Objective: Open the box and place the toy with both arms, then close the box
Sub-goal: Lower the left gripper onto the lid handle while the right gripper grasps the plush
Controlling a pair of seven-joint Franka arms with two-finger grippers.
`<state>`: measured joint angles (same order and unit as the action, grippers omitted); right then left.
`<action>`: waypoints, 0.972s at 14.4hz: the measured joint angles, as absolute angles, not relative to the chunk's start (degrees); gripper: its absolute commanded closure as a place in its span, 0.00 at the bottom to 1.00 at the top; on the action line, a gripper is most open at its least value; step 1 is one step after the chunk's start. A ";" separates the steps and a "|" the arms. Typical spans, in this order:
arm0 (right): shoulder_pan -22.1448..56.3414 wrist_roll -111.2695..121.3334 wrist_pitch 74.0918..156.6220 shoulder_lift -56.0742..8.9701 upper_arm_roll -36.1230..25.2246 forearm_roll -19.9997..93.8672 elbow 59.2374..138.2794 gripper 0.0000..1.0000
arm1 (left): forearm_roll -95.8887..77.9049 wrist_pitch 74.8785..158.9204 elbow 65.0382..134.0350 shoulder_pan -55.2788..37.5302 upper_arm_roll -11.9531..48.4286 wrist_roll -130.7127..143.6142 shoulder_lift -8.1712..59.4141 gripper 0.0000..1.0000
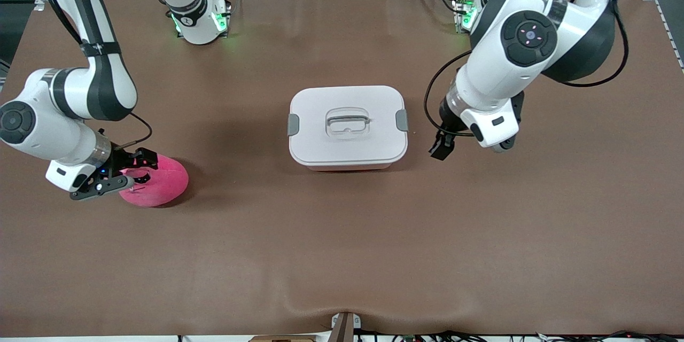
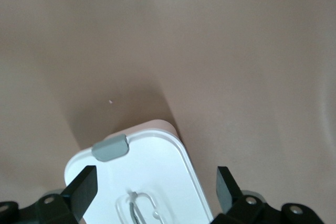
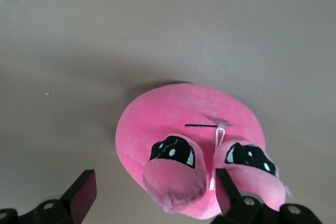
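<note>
Front view: white-lidded box (image 1: 347, 125) shut, pink toy (image 1: 157, 181) beside.

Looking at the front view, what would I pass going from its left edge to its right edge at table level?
right gripper → pink plush toy → white-lidded box → left gripper
</note>
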<state>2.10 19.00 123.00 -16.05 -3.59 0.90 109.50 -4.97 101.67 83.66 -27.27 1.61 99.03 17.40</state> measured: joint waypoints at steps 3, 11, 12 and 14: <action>2.10 19.55 123.14 -16.05 -3.58 0.76 110.05 0.00 | -4.97 103.79 83.66 -29.39 1.64 103.77 18.19 0.00; 2.12 19.64 124.33 -16.14 -3.53 -1.14 110.69 0.00 | -4.97 108.15 83.64 -34.70 1.61 114.14 22.01 0.00; 2.12 19.65 124.43 -16.27 -3.53 -1.19 110.80 0.00 | -4.86 108.65 83.64 -35.39 1.61 115.30 22.32 0.00; 2.12 19.65 124.55 -16.54 -3.49 -1.22 110.85 0.00 | -3.94 109.26 83.63 -36.61 1.60 117.91 22.76 0.00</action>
<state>2.12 19.65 124.55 -16.54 -3.49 -1.22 110.85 -3.94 109.26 83.63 -36.61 1.60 117.91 22.76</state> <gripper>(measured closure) 0.000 0.000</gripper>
